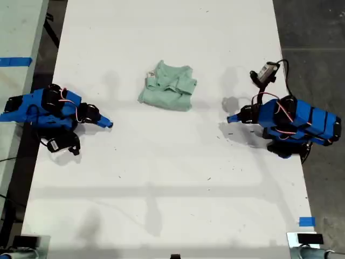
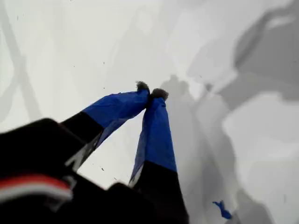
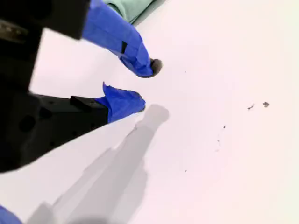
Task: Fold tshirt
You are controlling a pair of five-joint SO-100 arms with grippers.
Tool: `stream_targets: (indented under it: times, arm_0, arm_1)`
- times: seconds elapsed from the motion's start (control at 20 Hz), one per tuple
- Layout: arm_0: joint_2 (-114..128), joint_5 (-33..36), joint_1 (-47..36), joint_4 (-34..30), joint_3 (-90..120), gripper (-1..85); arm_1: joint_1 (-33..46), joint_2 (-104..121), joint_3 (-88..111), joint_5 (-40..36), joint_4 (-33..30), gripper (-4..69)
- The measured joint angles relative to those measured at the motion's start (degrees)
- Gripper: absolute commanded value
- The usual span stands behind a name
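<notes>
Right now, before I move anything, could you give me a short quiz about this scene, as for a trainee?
1. True or false: the tshirt lies flat and fully spread out on the table.
2. Which one is open? A) my first end effector B) my second end effector C) both
3. Is either end effector touching the tshirt?

Key:
1. False. It is a compact, rumpled bundle.
2. B. The first one's tips meet, while the second one's tips stand apart.
3. No. Both arms rest apart from it, one on each side in the exterior view.
</notes>
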Motion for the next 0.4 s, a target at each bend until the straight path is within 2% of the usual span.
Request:
stream_targets:
  times: [0.4]
  arm_0:
    - [0.0,0.0,2.46,0.0,0.0,6.7]
  arm_1:
    - [0.0,0.0,0.0,-0.7,0.0,1.0]
